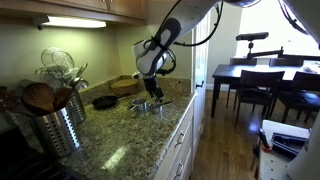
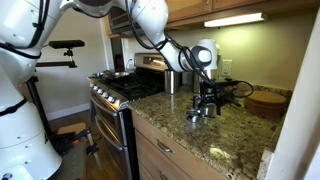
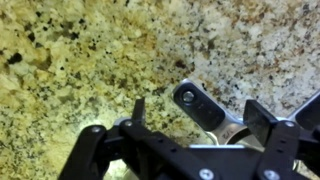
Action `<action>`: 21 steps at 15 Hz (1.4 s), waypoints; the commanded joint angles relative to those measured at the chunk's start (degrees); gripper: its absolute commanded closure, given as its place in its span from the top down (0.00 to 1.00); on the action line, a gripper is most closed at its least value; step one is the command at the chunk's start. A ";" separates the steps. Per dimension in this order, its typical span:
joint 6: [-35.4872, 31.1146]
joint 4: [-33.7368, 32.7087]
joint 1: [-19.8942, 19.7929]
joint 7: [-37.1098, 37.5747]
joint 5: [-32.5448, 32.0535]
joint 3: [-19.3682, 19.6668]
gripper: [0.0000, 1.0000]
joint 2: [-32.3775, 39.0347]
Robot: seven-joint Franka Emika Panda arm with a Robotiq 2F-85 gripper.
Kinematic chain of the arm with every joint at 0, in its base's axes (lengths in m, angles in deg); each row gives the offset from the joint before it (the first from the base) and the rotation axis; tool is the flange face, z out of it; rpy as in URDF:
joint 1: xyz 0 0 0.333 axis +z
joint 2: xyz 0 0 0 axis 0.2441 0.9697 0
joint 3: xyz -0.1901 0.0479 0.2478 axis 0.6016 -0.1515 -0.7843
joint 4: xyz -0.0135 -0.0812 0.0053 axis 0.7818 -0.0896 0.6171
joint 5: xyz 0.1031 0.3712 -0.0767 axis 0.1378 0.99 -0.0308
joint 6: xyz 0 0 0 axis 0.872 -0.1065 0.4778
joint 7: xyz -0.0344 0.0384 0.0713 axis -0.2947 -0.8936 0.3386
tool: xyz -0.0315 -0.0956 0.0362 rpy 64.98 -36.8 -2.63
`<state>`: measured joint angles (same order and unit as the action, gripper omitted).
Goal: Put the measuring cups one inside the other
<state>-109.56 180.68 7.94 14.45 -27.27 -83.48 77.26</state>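
A shiny silver measuring cup point(image 3: 236, 133) lies on the speckled granite counter point(image 3: 70, 60), its flat handle point(image 3: 192, 101) with a dark end pointing up in the wrist view. My gripper point(image 3: 197, 112) is open, with one finger on each side of the handle and not touching it. The cup's bowl is mostly hidden under the gripper body. In both exterior views the gripper point(image 1: 150, 97) point(image 2: 207, 100) hangs low over the small silver measuring cups point(image 1: 152, 108) point(image 2: 196, 115) on the counter. Two cups can be seen.
A ribbed steel utensil holder point(image 1: 60, 128) stands at the near end of the counter. A black round pan point(image 1: 104, 102) and a wooden bowl point(image 1: 125, 86) sit behind the cups. A stove point(image 2: 125, 90) and a steel canister point(image 2: 172, 82) stand along the counter. The counter edge point(image 1: 170, 125) is close by.
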 commanded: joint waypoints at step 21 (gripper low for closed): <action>4.70 2.24 -0.56 -2.07 1.30 0.90 0.13 -1.44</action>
<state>-105.95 181.50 7.83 10.04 -26.81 -82.85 77.37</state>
